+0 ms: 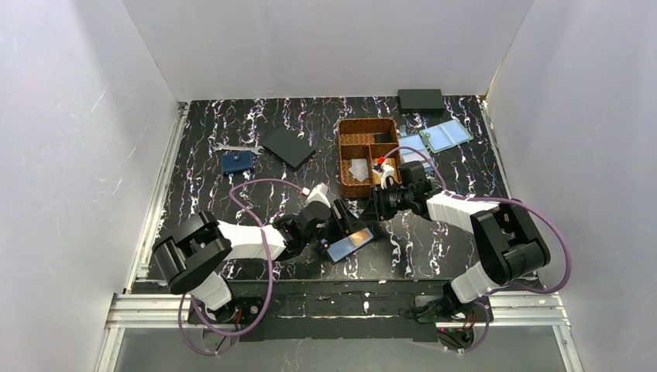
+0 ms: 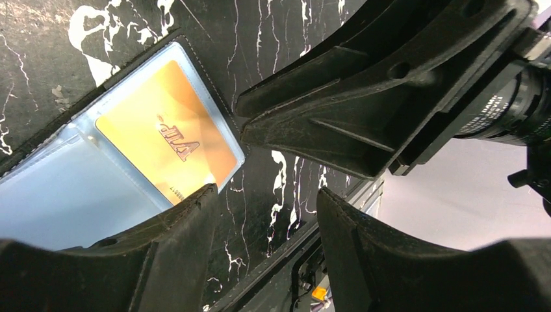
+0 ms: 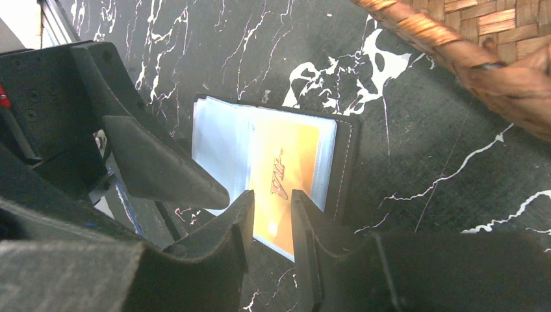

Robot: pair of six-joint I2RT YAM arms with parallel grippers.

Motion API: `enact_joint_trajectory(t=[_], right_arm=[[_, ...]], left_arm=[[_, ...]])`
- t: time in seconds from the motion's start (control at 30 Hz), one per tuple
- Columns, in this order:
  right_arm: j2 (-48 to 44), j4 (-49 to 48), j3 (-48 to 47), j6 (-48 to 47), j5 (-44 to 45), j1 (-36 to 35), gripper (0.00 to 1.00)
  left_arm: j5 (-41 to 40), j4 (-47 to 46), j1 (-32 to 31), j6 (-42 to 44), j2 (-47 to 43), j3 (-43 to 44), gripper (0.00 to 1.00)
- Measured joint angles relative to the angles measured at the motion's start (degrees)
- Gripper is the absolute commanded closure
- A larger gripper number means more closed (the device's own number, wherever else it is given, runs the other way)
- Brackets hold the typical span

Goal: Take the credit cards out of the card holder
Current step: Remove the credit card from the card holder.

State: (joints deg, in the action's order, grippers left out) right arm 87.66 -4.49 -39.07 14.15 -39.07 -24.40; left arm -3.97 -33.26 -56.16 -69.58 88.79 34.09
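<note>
The card holder (image 1: 350, 243) lies open near the table's front edge, black-rimmed with pale blue clear sleeves. An orange-gold credit card (image 2: 166, 140) sits inside the sleeve of one leaf and also shows in the right wrist view (image 3: 286, 175). My left gripper (image 2: 266, 201) is open and empty, and one of its fingers (image 2: 175, 240) overlaps the holder's near edge. My right gripper (image 3: 271, 201) hovers over the card's leaf with its jaws a narrow gap apart and nothing between them. The two grippers are close together above the holder (image 3: 344, 162).
A brown wicker basket (image 1: 368, 155) with compartments stands just behind the grippers; its rim also shows in the right wrist view (image 3: 481, 39). A navy wallet (image 1: 236, 161) and a black square (image 1: 288, 147) lie at the back left. Pale blue holders (image 1: 445, 136) and a black box (image 1: 421, 99) lie at the back right.
</note>
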Motion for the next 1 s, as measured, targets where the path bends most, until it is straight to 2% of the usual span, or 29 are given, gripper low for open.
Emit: enact_joint_trajectory(t=[0.3, 0.87, 1.0], right_arm=[[0.00, 0.00, 0.00, 0.00, 0.39, 0.00, 0.65], [0.00, 0.00, 0.00, 0.02, 1.44, 0.00, 0.64], [0.00, -0.02, 0.00, 0.11, 1.44, 0.00, 0.64]], left_arm=[[0.26, -0.11, 0.98, -1.31, 3.58, 0.04, 0.44], [0.20, -0.42, 1.31, -4.61, 3.74, -1.90, 0.44], [0.17, -0.46, 1.38, -4.92, 3.74, -1.99, 0.47]])
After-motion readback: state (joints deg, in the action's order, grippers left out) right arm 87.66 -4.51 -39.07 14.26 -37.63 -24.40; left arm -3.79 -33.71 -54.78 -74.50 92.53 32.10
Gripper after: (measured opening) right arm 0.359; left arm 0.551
